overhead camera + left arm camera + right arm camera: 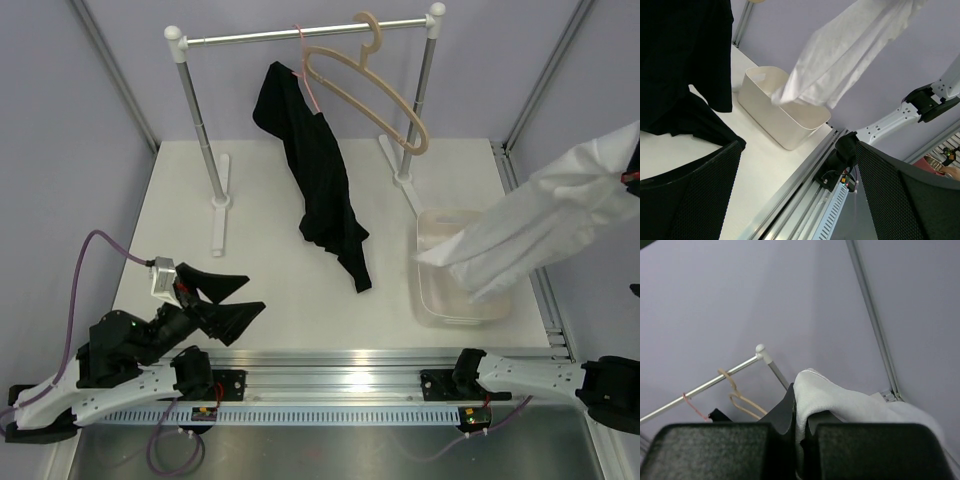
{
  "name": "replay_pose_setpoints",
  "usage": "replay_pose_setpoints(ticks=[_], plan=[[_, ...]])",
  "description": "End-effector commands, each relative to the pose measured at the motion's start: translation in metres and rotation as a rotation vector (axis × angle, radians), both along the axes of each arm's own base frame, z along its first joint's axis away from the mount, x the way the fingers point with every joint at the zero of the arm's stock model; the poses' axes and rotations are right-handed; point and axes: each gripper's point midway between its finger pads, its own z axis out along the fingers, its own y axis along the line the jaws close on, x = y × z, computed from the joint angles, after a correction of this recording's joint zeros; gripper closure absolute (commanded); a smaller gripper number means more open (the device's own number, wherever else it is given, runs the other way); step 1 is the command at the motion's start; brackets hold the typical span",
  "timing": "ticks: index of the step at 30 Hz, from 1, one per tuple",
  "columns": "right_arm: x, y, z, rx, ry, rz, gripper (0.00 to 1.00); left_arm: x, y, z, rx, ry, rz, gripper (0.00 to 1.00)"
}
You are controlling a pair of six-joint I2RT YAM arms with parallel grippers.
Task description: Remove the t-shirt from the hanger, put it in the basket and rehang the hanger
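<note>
High at the table's right edge, the plain white cotton t-shirt [545, 215] hangs bunched and creased in a long slanting drape. Its top is pinched between the fingers of the right gripper [801, 426], and its lower end is over the pale rectangular plastic bin [428, 300]. The light beige wooden hanger [375, 100] hangs bare on the metal rail [260, 38]. The left gripper [252, 295] is spread wide, holding nothing.

Two garments: white t-shirt [540, 225], black garment [320, 180]. Two hangers: beige hanger [370, 85], pink hanger [311, 92]. One rail [250, 39]. One tub [432, 300]. Two arms: left arm [130, 350], right arm [530, 375].
</note>
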Motion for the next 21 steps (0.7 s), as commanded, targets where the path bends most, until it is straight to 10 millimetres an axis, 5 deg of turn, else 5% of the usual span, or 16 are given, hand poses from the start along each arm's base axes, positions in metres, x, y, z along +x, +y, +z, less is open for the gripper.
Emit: replay_pose_setpoints(ticks=[1,6,14,21], plan=[[0.008,0.008,0.020,-0.155,0.028,-0.064,1.00,0.000,-0.001,0.014,-0.025,-0.030,0.001,0.01],[0.022,0.033,0.015,-0.233,0.035,-0.065,1.00,-0.002,-0.011,0.011,-0.013,-0.036,-0.028,0.01],[0.018,0.028,-0.003,-0.196,0.019,-0.055,1.00,-0.002,-0.022,-0.001,-0.007,-0.029,-0.050,0.01],[0.031,0.051,-0.030,-0.294,0.052,-0.062,1.00,-0.006,-0.033,-0.005,-0.010,-0.021,-0.089,0.01]])
